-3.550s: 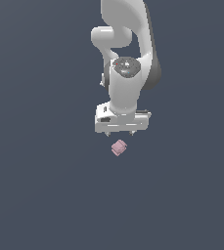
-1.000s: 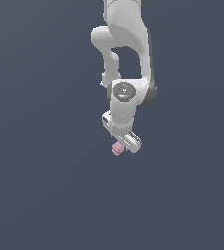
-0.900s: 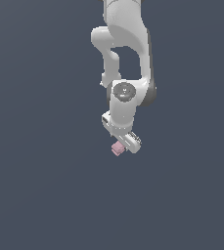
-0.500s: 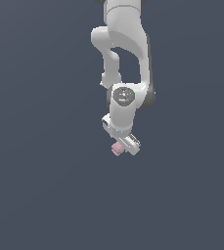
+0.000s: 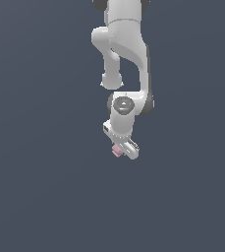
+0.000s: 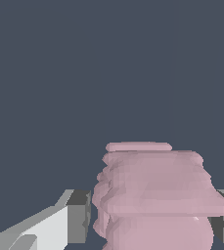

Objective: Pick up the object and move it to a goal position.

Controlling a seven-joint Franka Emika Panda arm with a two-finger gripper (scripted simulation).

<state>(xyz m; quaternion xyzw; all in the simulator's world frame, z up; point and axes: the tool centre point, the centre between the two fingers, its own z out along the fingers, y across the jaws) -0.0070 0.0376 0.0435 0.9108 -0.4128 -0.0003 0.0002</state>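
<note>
The object, a small pale pink bumpy block (image 5: 116,150), sits between the fingers of my white gripper (image 5: 119,150), low on the arm in the exterior view. The hand is turned and tilted, and hides part of the block. In the wrist view the pink block (image 6: 155,195) fills the space between the two grey fingertips (image 6: 79,215), which stand at its sides. My gripper (image 6: 152,222) is still open around the block. I cannot tell whether the block rests on a surface or hangs in the air.
A plain dark grey-blue background surrounds the arm (image 5: 126,54) in both views. No other objects, containers or edges show.
The gripper, earlier square-on above the block, has turned and come down around it. In the last second the wrist joint has sunk slightly; the block has stayed in place.
</note>
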